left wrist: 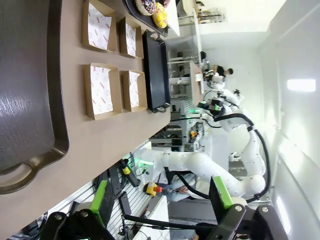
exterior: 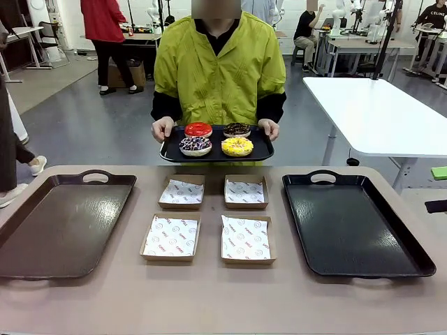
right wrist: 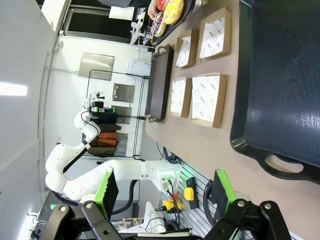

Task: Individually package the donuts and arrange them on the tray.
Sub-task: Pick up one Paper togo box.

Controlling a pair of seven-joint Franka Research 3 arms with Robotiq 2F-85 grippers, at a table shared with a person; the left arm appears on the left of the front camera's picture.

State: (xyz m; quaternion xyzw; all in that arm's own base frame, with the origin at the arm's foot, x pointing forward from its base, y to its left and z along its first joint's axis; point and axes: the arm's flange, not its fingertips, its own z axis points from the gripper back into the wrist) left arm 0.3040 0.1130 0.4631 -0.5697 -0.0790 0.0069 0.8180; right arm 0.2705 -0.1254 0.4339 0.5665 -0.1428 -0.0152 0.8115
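Across the table a person holds a small black serving tray [exterior: 167, 150] in both hands. It carries the donuts: a glossy red one [exterior: 198, 129], a dark chocolate one [exterior: 237, 130], a chocolate one with pink-white sprinkles [exterior: 195, 145] and a yellow one [exterior: 237, 146]. The yellow donut [left wrist: 160, 15] shows far off in the left wrist view. My left gripper [left wrist: 161, 200] is open with nothing between its green pads, off the near table edge. My right gripper [right wrist: 165, 192] is likewise open and holds nothing, back from the black tray [right wrist: 280, 75].
Four open cardboard boxes lined with printed paper sit mid-table in two rows [exterior: 181, 192] [exterior: 246, 192] [exterior: 171, 237] [exterior: 247, 239]. A large brown tray [exterior: 59, 223] lies at the left, a large black tray [exterior: 353, 223] at the right. A white table [exterior: 377, 112] stands behind.
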